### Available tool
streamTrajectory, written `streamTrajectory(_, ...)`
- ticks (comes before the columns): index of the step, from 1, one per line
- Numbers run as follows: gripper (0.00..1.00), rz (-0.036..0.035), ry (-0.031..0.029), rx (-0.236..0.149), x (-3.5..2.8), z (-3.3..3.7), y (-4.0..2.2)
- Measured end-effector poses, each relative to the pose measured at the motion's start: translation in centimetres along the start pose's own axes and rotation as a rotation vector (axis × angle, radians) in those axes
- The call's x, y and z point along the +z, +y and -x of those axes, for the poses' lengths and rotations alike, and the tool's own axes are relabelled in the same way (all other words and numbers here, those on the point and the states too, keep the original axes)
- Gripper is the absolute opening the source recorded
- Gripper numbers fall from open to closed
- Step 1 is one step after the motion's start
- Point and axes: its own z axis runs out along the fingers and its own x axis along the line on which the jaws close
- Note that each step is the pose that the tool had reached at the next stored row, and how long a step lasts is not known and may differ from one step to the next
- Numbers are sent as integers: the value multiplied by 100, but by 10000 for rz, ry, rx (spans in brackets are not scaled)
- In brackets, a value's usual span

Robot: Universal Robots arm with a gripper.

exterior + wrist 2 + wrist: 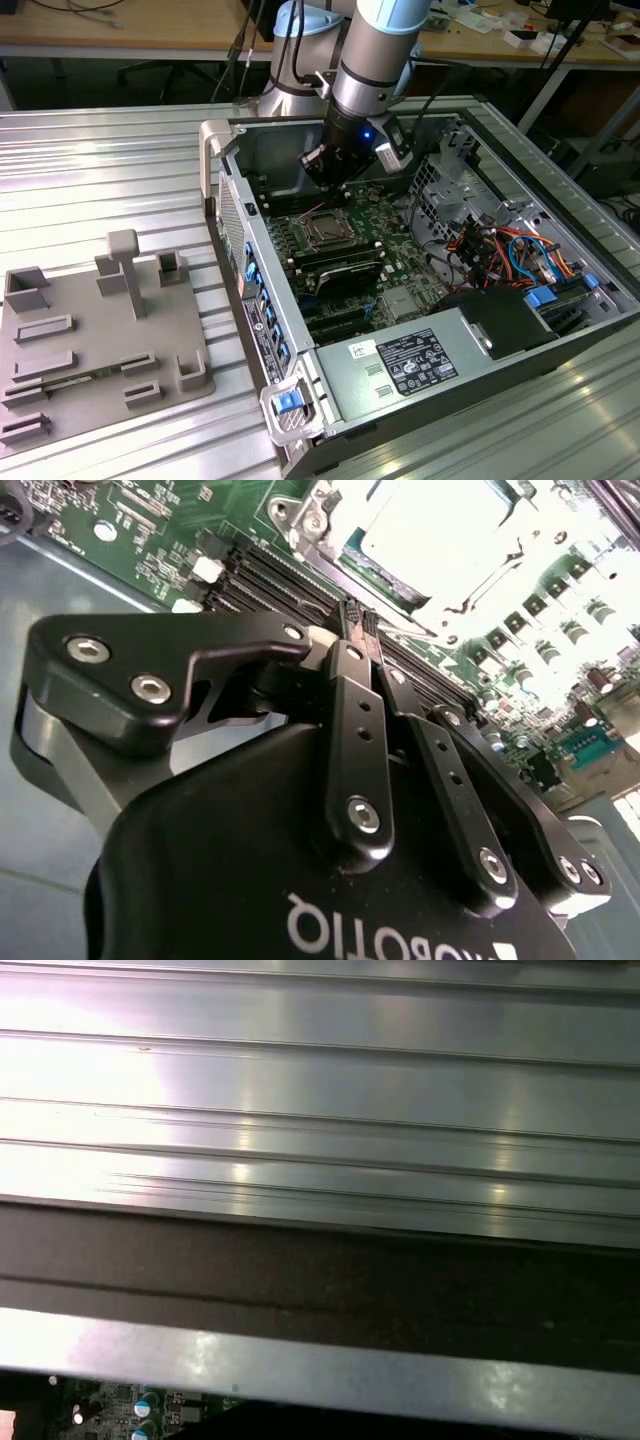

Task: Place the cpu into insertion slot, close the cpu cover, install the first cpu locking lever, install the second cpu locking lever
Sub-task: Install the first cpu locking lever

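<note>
Fixture tray: a grey moulded tray [95, 350] with upright posts and shallow pockets lay on the ribbed metal table [90, 170] at the exterior view's left, well apart from the arm.
Computer case: an open case [300, 400] lay on its side just right of the tray, its green motherboard [400, 235] facing up.
Gripper: the gripper [335, 172] hung inside the case over the far part of the board, just above and behind the socket. In the second wrist view the gripper [357, 620] had its two black fingers [350, 695] pressed together at the tips, clenched, with nothing seen between them.
Insertion slot: the insertion slot [325, 228] sat in the board directly below and in front of the gripper in the exterior view.
Cpu: in the second wrist view the cpu [440, 535] showed as a bright square lying flat in the socket, just beyond the fingertips.
Cpu cover: the cpu cover [330, 525] framed the chip with its metal rim; whether it lay fully shut I could not tell.
Cables: orange and blue cables [510, 255] lay bundled at the exterior view's right, beside a black power supply [420, 360].
Case wall: the first wrist view showed a ribbed metal surface [320, 1090] above a dark band, with a sliver of green board [130, 1405] at one edge.
</note>
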Motion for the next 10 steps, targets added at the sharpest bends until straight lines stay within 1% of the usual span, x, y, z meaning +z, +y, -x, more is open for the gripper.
streamTrajectory(6, 11, 1, -1, -1, 47, 39, -1)
streamTrajectory(7, 11, 1, -8, 0, 55, 40, -1)
streamTrajectory(8, 11, -2, -28, 0, 61, 40, -2)
streamTrajectory(10, 11, -10, -97, -3, 73, 40, -2)
